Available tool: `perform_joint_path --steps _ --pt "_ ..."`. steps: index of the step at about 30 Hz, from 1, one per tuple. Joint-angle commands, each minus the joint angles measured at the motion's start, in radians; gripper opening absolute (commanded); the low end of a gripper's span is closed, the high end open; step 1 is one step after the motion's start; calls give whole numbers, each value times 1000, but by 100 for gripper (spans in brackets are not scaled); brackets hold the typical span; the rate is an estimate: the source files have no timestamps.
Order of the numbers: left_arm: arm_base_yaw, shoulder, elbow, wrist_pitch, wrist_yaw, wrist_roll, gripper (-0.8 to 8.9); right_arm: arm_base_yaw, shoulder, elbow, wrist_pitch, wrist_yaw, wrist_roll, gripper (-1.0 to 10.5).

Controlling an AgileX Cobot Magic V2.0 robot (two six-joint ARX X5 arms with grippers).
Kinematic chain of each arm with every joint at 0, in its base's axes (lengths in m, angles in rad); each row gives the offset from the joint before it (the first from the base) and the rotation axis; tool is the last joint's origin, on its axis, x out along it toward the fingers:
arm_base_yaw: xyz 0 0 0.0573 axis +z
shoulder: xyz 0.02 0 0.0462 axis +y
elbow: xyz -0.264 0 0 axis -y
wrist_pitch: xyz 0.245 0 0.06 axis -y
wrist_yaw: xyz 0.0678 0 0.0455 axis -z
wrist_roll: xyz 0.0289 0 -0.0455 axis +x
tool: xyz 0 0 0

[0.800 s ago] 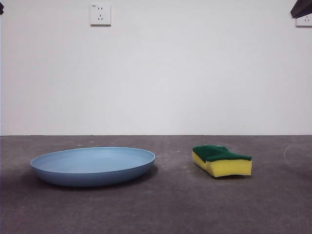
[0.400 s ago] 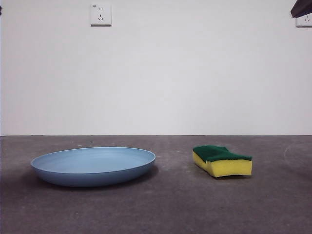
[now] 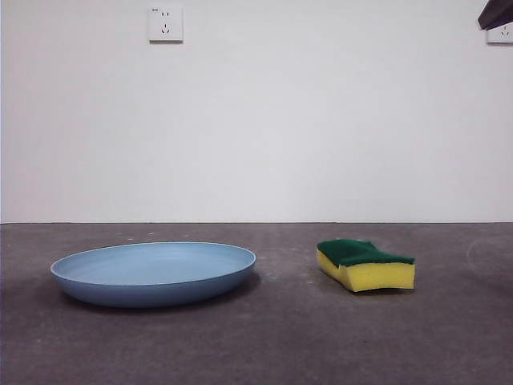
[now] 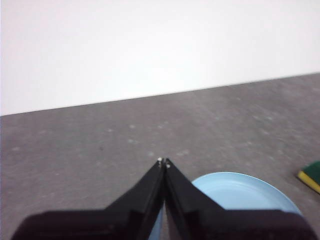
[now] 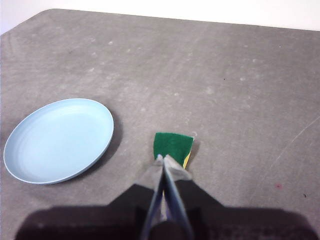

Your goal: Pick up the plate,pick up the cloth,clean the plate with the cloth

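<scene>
The light blue plate (image 3: 154, 273) lies flat on the grey table, left of centre in the front view. To its right rests the cloth (image 3: 365, 264), a yellow sponge with its green layer up. My left gripper (image 4: 163, 161) is shut with nothing in it and hangs above the table beside the plate (image 4: 240, 192). My right gripper (image 5: 163, 159) is also shut and empty, high over the cloth (image 5: 172, 145), with the plate (image 5: 59, 139) off to one side. In the front view only a dark arm tip (image 3: 497, 14) shows at the top right corner.
A white wall stands behind the table, with a socket (image 3: 165, 24) high on it and another at the top right. The table's rounded corner (image 5: 30, 17) shows in the right wrist view.
</scene>
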Motion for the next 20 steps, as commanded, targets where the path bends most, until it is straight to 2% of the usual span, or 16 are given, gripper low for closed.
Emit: perform_joint_path --steps 1,5,11,20 --pt "50 -40 -64 35 24 14 -3 1 -3 -6 6 3 9 1" --pt "104 -100 -178 124 35 14 -3 1 -3 -6 5 3 9 1" --pt "130 -171 -347 238 36 0 -3 1 -3 -6 5 2 9 1" --pt "151 -273 -500 247 37 -55 -3 1 -3 -6 5 3 9 1"
